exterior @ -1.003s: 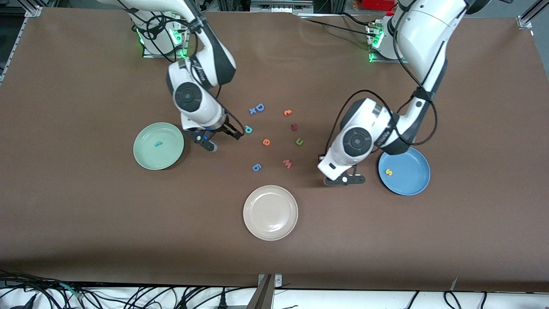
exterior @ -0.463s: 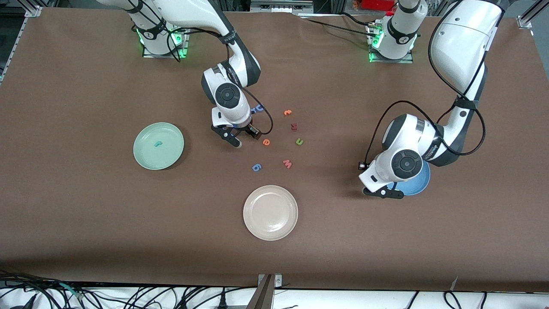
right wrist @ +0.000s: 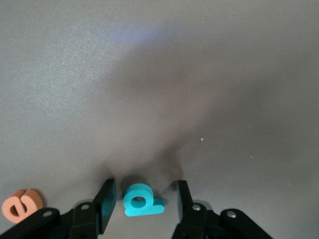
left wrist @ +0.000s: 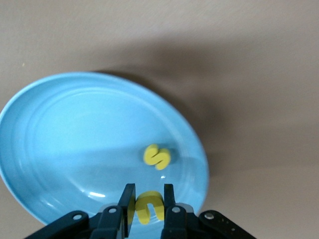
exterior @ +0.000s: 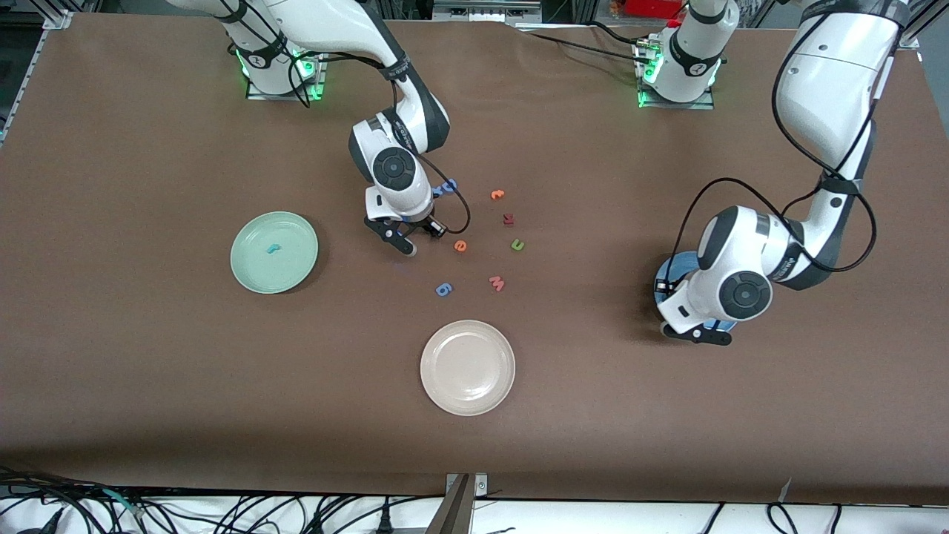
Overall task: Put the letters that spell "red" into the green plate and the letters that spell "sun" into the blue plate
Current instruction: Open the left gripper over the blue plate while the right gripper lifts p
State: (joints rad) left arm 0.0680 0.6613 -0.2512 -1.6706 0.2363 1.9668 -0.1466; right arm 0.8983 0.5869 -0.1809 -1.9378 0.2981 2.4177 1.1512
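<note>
1. Since a second ago the left arm has swung from the bare worktop (exterior: 148,386) to hang over the blue plate (exterior: 671,265), and the right arm has left the green plate's edge for the cluster of loose letters.
2. The left gripper (left wrist: 145,208) is clamped on the yellow "u" (left wrist: 148,205), held low over the plate so the letter will drop inside the rim. The yellow "s" (left wrist: 157,156) already lies in the plate's well.
3. The right gripper (right wrist: 144,203) has its fingers apart, one on each side of the teal "d" (right wrist: 141,200), which lies flat on the worktop; I judge they are set to pinch it.
4. The orange "e" (exterior: 460,245) lies just beside that gripper, loose on the worktop.
5. The green plate (exterior: 252,282) sits toward the right arm's end of the worktop, with the teal "r" (exterior: 273,248) in it.
6. The green "n" (exterior: 517,244) lies loose among the letters, not yet taken for "sun".
7. The beige plate (exterior: 467,367), nearest the front camera, holds nothing, and the pink "w" (exterior: 497,282) belongs to neither word.
</note>
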